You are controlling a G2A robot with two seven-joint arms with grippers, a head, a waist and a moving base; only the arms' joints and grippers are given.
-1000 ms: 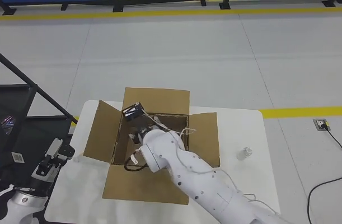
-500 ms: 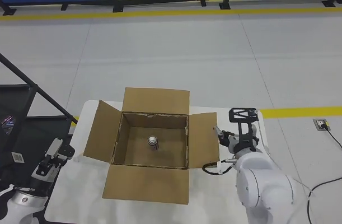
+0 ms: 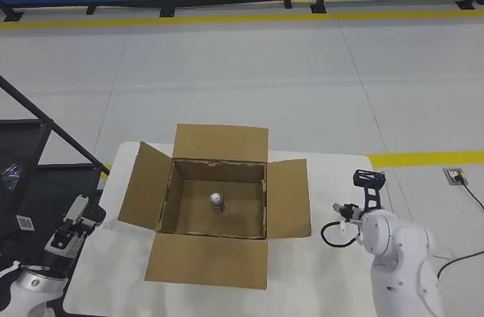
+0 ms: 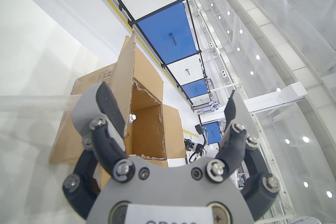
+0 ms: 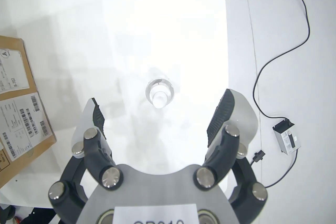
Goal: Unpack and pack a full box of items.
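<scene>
The right gripper (image 5: 160, 103) is hanging over the right-hand part of the white table (image 5: 157, 12), pointing down at it, and its two ridged fingers (image 5: 219, 114) are standing wide apart and gripping nothing. A clear bottle (image 5: 159, 93) is standing on the table below it, showing its cap end to the right wrist camera. The bottle is lying in line with the gap between the fingers, about midway from one to the other and touching neither. It is sitting well apart from the cardboard box (image 3: 222, 141), out on the bare table between the box's right flap and the table's right edge. The box is resting in the middle of the table with all four flaps folded outward, and a second small bottle (image 3: 216, 201) is standing on its floor, near the centre. The left gripper (image 4: 168, 93) is waiting off the table's left side, well away from the box, with its fingers likewise spread wide and nothing between them. From its wrist camera the box is showing past the fingers, with the small bottle inside. A black cable (image 5: 304, 33) is trailing across the floor beyond the table's right edge.
</scene>
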